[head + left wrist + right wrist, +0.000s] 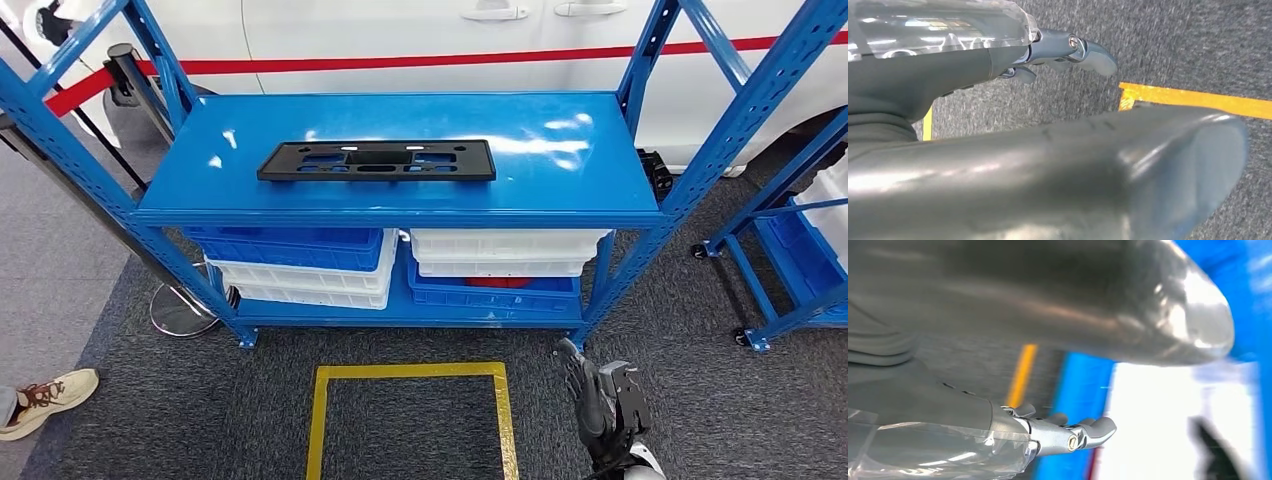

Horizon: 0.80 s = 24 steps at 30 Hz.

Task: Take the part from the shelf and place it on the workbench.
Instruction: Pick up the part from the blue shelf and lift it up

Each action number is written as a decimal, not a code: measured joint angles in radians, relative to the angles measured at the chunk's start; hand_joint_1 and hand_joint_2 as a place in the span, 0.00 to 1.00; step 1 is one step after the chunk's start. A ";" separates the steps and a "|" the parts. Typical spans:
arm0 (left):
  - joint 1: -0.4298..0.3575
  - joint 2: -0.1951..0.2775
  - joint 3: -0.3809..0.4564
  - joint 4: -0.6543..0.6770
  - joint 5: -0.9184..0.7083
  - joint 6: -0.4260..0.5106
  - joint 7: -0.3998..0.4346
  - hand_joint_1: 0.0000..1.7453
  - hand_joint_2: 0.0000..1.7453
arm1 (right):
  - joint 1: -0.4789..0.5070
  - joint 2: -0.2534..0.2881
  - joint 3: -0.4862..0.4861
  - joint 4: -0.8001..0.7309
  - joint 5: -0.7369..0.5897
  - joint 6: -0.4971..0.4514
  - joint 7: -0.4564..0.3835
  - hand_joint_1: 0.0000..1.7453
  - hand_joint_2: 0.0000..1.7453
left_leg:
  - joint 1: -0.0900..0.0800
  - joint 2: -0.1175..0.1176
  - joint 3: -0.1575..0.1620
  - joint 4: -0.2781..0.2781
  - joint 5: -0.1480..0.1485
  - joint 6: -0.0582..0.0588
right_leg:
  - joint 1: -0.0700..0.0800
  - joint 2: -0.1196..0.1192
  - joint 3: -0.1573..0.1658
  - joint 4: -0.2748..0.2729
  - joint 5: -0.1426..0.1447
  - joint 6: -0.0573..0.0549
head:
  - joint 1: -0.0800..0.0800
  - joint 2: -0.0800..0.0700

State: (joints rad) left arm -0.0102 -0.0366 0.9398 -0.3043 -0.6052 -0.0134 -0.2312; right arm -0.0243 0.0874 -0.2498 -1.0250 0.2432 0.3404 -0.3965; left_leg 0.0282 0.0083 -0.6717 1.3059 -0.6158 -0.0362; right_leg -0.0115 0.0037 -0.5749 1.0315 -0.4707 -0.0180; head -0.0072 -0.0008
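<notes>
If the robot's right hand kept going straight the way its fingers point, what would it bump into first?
Probably the blue shelf: the right hand points up toward its lower front corner, near the post. Depth is unclear, so it might only meet carpet first.

Part lies on the shelf top — crates beneath, floor square before it.

No readable txt, labels, brands or nos. anywhere. Black part on the blue shelf looks unmarked; crates under that shelf show no legible print either.
</notes>
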 joint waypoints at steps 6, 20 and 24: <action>-0.010 -0.002 0.059 0.009 -0.039 0.000 -0.013 0.00 0.00 | -0.015 0.005 0.068 -0.210 -0.062 0.044 -0.055 0.00 0.00 | -0.017 -0.006 0.101 -0.264 0.143 0.035 | 0.012 0.009 0.006 0.003 -0.006 0.007 | 0.001 0.000; -0.033 -0.015 0.212 0.035 -0.114 0.000 -0.032 0.00 0.00 | -0.041 0.004 0.218 -0.681 -0.197 0.146 -0.178 0.00 0.00 | -0.014 -0.001 0.116 -0.284 0.146 0.047 | -0.003 -0.004 -0.023 0.034 0.009 0.043 | 0.005 0.000; -0.041 -0.016 0.256 0.043 -0.136 0.001 -0.038 0.00 0.00 | -0.047 -0.005 0.283 -0.814 -0.217 0.147 -0.212 0.00 0.00 | -0.015 0.001 0.116 -0.286 0.143 0.024 | 0.003 -0.002 -0.010 -0.006 0.013 0.020 | 0.004 0.000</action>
State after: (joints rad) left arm -0.0516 -0.0531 1.1955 -0.2617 -0.7410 -0.0126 -0.2692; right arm -0.0715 0.0820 0.0334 -1.8394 0.0264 0.4878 -0.6084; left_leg 0.0131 0.0091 -0.5559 1.0200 -0.4732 -0.0127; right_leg -0.0090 0.0022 -0.5846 1.0253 -0.4575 0.0025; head -0.0037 -0.0008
